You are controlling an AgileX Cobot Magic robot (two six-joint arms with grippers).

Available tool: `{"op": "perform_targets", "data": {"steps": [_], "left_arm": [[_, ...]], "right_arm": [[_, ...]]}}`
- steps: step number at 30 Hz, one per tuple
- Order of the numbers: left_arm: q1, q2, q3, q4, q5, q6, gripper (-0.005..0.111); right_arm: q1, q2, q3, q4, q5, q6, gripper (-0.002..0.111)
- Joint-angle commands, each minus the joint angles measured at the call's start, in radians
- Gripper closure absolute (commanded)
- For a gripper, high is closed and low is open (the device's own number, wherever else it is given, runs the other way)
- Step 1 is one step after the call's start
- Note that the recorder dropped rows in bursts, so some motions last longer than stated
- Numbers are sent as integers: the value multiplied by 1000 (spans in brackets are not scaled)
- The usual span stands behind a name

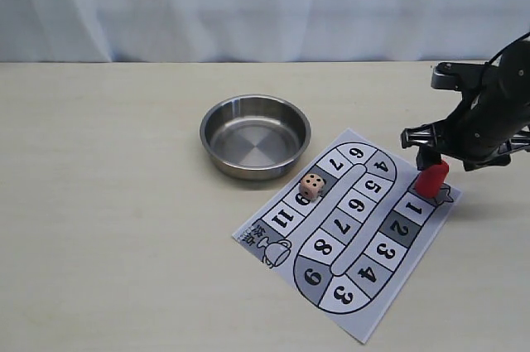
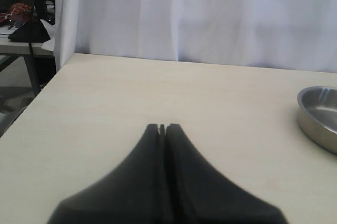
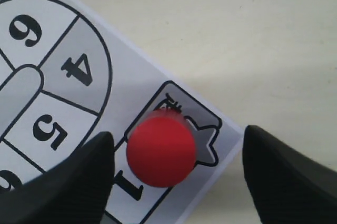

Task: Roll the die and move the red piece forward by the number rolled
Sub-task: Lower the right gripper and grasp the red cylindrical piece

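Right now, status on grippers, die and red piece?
Left gripper shut, empty, off board. Right gripper open, fingers straddling red piece, not gripping. Die resting on board, outside bowl. Next squares unobstructed.

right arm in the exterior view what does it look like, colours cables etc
The right arm is black with glossy dark-metal links and a thin black cable arcing above it. Its end effector has matte black fingers, broad and tapering to rounded tips. No markings show.
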State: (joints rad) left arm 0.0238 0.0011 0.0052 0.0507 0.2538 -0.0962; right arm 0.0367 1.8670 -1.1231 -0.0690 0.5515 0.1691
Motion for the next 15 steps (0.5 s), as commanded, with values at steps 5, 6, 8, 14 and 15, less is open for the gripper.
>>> {"op": "perform_targets", "data": {"steps": [5,6,8,14,15], "left_arm": [[0,-1,-5,-3,-12,-4,107],[0,-1,-5,-3,-12,-4,107],[0,-1,-5,-3,-12,-4,107],[0,-1,-5,-3,-12,-4,107],[0,-1,-5,-3,-12,-4,107]], "right_arm": [[0,55,3,39,-56,0,43],[0,61,3,39,-56,0,43],[0,69,3,34,-54,0,43],[0,72,3,34,-54,0,59],[0,72,3,34,-54,0,64]]}}
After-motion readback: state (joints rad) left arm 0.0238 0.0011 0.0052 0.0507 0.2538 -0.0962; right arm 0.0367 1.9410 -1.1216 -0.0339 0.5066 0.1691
